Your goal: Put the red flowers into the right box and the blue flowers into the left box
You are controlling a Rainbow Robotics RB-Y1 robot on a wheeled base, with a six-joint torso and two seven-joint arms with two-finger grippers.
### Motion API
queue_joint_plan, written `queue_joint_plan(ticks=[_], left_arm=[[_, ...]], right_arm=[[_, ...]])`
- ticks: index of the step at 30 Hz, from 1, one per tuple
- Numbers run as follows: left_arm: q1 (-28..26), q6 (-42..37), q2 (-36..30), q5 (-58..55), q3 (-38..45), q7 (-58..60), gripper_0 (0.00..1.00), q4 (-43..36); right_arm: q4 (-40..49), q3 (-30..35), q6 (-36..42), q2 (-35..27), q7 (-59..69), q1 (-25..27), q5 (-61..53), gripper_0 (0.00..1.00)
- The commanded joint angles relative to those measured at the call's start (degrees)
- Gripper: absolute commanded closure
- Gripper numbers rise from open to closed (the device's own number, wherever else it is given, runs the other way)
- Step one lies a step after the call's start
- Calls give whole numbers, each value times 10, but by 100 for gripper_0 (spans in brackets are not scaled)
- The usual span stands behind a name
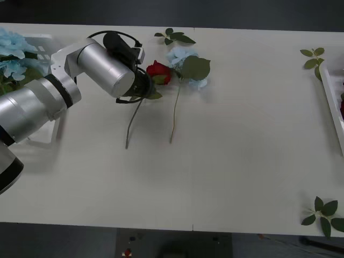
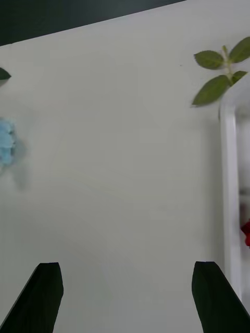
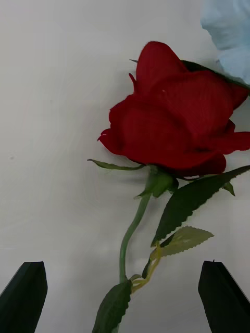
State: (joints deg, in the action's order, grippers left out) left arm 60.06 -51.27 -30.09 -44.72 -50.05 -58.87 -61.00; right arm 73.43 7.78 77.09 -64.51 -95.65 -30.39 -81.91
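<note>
Red rose (image 3: pixel 177 130) lies on the surface (image 1: pixel 242 161), bloom just beside a blue flower (image 1: pixel 185 64), stem running back toward the robot. Left end effector (image 3: pixel 125 296) hovers released, straddling the stem below the bloom. Right end effector (image 2: pixel 125 296) released, idle beside the right box (image 2: pixel 229 182).

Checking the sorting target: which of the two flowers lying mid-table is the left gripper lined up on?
The red rose. Its stem runs between the open left gripper; the pale-blue flower lies just beyond it.
</note>
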Motion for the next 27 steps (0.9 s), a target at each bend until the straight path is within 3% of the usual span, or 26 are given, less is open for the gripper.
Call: queue_joint_plan(ticks=[1,7,12,20,27], left_arm=[[20,10,11,22,-20,24,16,-1],[36,26,35,45,-46,31,16,42],[51,71,59,49,-60,35,16,110],[51,79,63,68,-79,37,16,133],[47,86,63,68,-97,43,16,143]], right_arm=[[23,-34,-12,1,2,-13,-54,27],[90,-95,-68,-8,28,-14,-107,28],[173,-198,-222,-55,85,-13,-193,27],[318,-393,-511,-175,109,-14,-319,27],[385,-438,-583,-195,110,-18,-327,27]])
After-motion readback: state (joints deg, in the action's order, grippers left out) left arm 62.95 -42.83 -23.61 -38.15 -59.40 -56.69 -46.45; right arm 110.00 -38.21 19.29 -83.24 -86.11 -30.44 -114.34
